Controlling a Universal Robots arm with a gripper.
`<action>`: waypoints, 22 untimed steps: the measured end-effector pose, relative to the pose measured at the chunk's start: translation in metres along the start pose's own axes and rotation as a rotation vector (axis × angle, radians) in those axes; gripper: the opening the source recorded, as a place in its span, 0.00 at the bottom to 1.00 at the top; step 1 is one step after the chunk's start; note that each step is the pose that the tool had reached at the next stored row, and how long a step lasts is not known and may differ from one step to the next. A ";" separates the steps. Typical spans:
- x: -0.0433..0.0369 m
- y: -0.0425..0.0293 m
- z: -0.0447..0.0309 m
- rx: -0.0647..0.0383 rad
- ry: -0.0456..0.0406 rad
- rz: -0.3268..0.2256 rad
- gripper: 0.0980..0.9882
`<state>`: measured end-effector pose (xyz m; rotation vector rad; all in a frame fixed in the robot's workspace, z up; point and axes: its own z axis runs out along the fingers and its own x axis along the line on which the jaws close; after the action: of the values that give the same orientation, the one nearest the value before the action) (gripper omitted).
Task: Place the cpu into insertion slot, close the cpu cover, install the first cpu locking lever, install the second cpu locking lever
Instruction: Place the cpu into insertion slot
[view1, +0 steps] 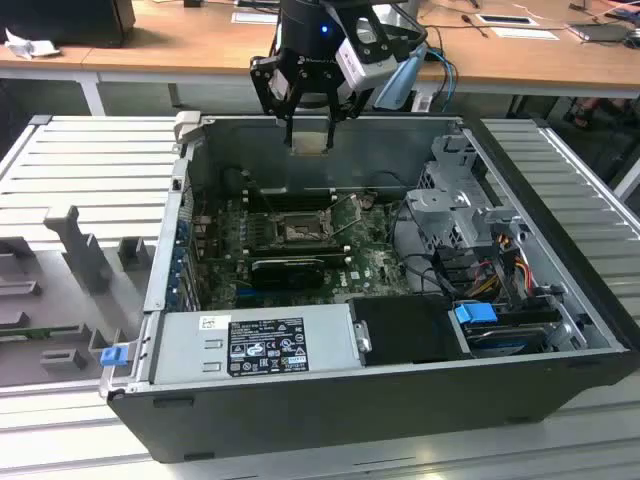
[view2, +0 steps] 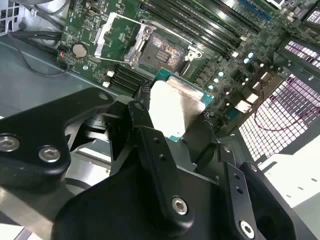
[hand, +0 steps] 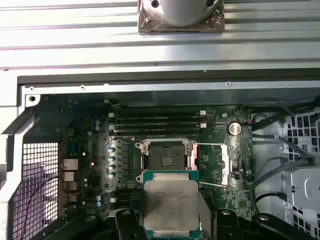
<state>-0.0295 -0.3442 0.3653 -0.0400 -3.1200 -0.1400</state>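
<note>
Gripper: my gripper (hand: 170, 226) is clamped on the cpu (hand: 170, 202), with a finger on each of two opposite edges. The chip's grey metal top faces the first wrist camera.
Cpu position: it hangs in the air over the open computer case (view1: 330, 400), near the case's back wall in the exterior view, and touches nothing but my fingers.
Insertion slot (view1: 298, 228): it is bare and uncovered on the motherboard (hand: 235, 200). In the exterior view it lies at about 6 o'clock from the chip, well apart from it.
Cpu cover (view2: 117, 37): it is swung open and lies just beside the slot, so the way in looks free.
Step in hand: placing the cpu, as I judge it; nothing is seated yet.
Doing it well: the chip should stay level with its edges parallel to the slot's rim. It should go straight down with no sideways slide, since socket contacts probably bend easily.
Hidden: my own gripper body covers the chip's near edge and the places where my fingers touch it.
Hard to make out: I cannot see the chip's underside or its orientation marks. A thin bright rod by the cover may be a locking lever (hand: 212, 184), though I cannot tell which one.
</note>
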 end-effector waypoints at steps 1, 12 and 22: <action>0.0000 0.0000 0.0000 0.000 -0.0003 0.003 0.48; 0.0001 -0.0002 0.0016 -0.001 -0.0033 0.038 0.48; 0.0001 -0.0001 0.0016 -0.002 -0.0072 0.081 0.48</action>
<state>-0.0297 -0.3442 0.3637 -0.1663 -3.1194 -0.1412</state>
